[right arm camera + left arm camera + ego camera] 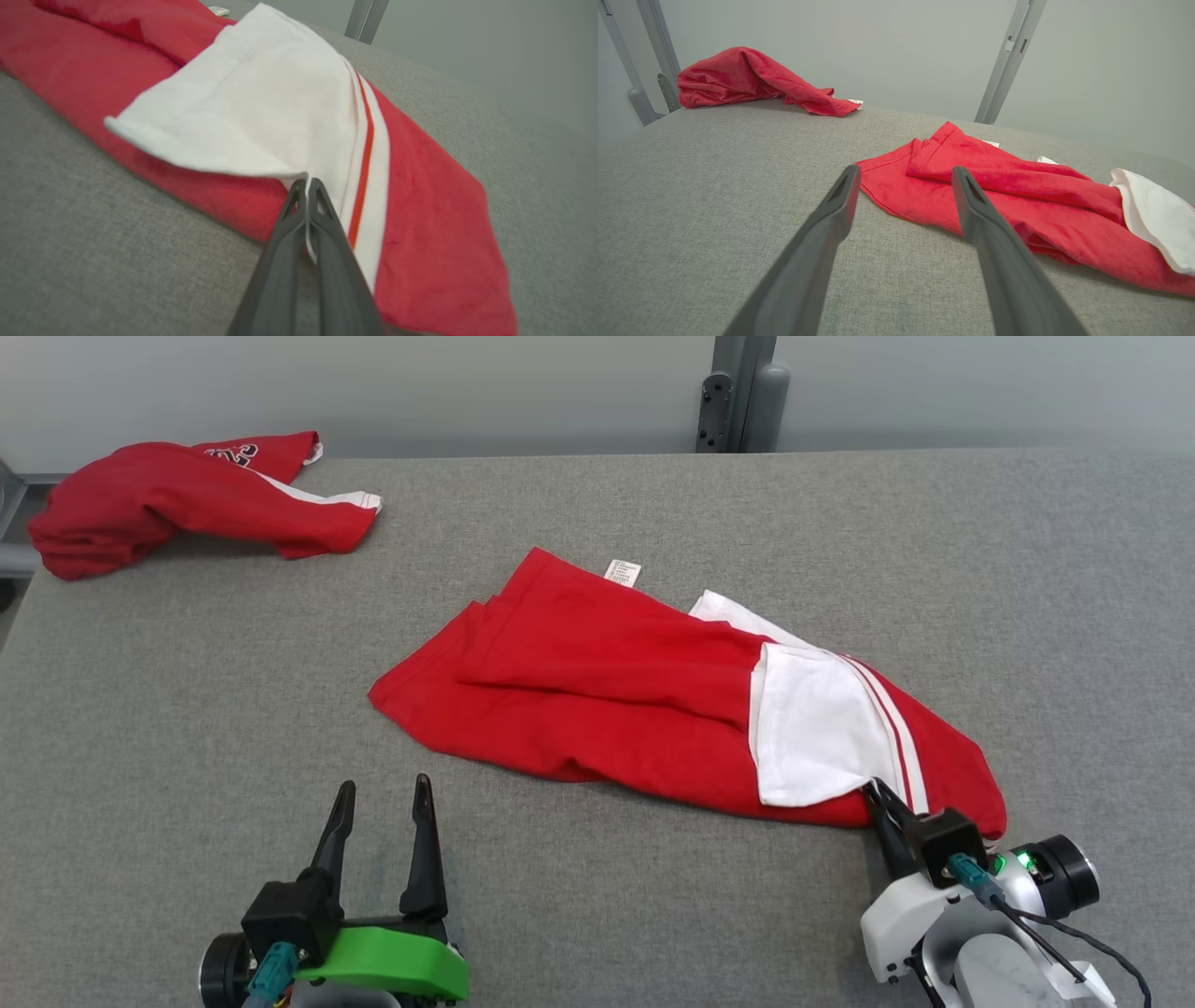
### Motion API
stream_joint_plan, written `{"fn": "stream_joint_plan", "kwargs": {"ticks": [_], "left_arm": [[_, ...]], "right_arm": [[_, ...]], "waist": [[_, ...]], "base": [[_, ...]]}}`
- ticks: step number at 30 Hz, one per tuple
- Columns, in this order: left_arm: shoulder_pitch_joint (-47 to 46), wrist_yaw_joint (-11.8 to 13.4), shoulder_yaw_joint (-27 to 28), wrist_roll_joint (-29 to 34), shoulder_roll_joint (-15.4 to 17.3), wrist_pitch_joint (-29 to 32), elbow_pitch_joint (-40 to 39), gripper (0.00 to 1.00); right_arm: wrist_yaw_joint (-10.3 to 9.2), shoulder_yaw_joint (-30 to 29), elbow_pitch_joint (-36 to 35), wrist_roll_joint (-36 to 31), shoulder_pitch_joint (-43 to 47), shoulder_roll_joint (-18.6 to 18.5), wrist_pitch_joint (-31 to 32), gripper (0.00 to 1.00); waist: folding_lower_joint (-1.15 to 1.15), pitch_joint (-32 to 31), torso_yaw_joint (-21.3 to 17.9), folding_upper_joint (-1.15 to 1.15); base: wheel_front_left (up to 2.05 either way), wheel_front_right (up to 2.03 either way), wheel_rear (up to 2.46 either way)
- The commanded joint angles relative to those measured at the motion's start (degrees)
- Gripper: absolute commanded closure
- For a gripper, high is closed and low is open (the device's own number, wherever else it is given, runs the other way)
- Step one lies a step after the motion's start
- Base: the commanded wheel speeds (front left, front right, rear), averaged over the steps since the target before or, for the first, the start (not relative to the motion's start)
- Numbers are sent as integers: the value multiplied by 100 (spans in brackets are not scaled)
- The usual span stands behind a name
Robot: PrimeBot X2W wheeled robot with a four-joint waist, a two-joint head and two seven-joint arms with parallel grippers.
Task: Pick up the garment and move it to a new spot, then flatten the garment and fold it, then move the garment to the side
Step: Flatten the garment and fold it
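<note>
At table (187, 709) centre, garment (607, 700) crumpled, sprawled 10 to 4 o'clock. Right gripper (306, 183) pinched tight on its white edge, 4 o'clock. Left gripper (385, 784) wide open, empty, 7 o'clock. Risk imo: thin pinch, could slip on lift; one-corner pull, probably more bunching.

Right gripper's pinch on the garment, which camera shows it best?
Right wrist view: close up, the right gripper is shut on the garment at its white panel's edge. Head view shows it small; left wrist view shows the panel far right.

Two garments (597, 700) (187, 504), two tools (385, 784) (876, 793), one table (187, 709), seemingly one label (623, 572).
</note>
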Motion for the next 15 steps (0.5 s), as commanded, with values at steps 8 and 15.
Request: {"fn": "stream_joint_plan", "kwargs": {"ticks": [8, 15], "left_arm": [[-58, 30, 51, 6, 3, 1, -35, 0], [-64, 7, 8, 24, 4, 1, -30, 0]], "right_arm": [[-2, -53, -592, 100, -288, -79, -19, 100], [-1, -295, -1773, 117, -113, -265, -18, 100]], "waist": [[0, -37, -152, 0], [0, -76, -399, 0]], "base": [[0, 0, 0], [0, 0, 0]]}}
